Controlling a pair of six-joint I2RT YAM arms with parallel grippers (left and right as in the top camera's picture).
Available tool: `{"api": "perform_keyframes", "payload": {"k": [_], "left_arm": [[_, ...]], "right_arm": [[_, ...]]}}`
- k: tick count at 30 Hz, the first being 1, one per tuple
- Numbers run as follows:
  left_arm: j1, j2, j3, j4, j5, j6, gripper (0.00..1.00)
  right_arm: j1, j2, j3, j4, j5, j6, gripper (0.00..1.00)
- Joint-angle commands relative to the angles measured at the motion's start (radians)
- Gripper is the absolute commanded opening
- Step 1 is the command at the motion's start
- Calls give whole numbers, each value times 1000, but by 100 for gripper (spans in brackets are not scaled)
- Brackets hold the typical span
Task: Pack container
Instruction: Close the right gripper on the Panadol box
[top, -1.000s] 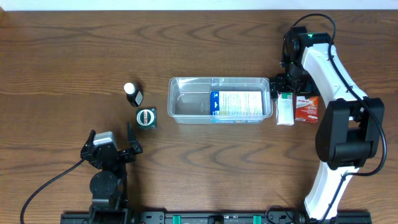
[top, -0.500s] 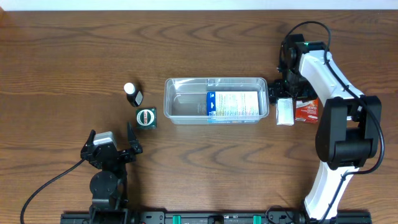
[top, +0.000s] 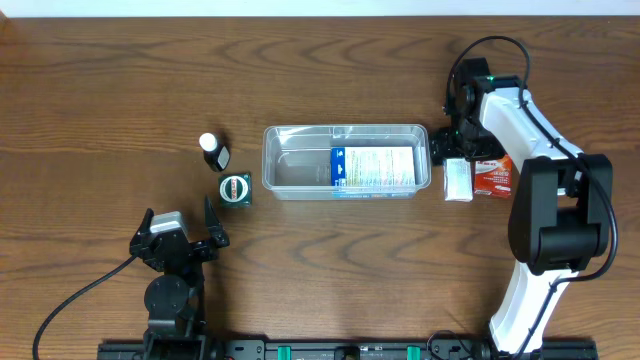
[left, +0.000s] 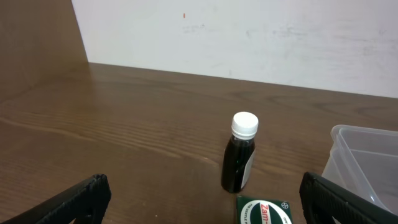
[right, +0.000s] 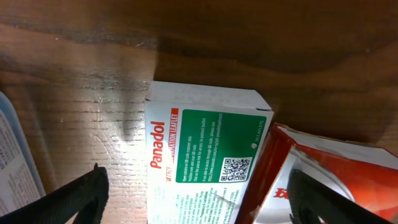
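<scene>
Shifted leftward since a second ago, the clear container (top: 300, 170) is sitting mid-table, holding a blue-and-white box (top: 375, 167) at its right end. The right gripper (right: 198, 180) is hovering, fingers spread, over the Panadol box (top: 458, 180) just right of the container. The left gripper (left: 202, 186) is resting spread apart near a dark bottle (left: 239, 163).
</scene>
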Motion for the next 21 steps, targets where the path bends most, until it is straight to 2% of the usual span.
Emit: {"api": "perform_keyframes", "payload": {"k": [1, 15, 21], "left_arm": [[0, 2, -21, -32, -27, 17, 98], [0, 2, -21, -32, -27, 18, 98], [0, 2, -21, -32, -27, 18, 98]], "right_arm": [[10, -15, -34, 19, -28, -15, 86], [10, -15, 37, 0, -45, -41, 87], [10, -15, 61, 8, -128, -28, 85]]}}
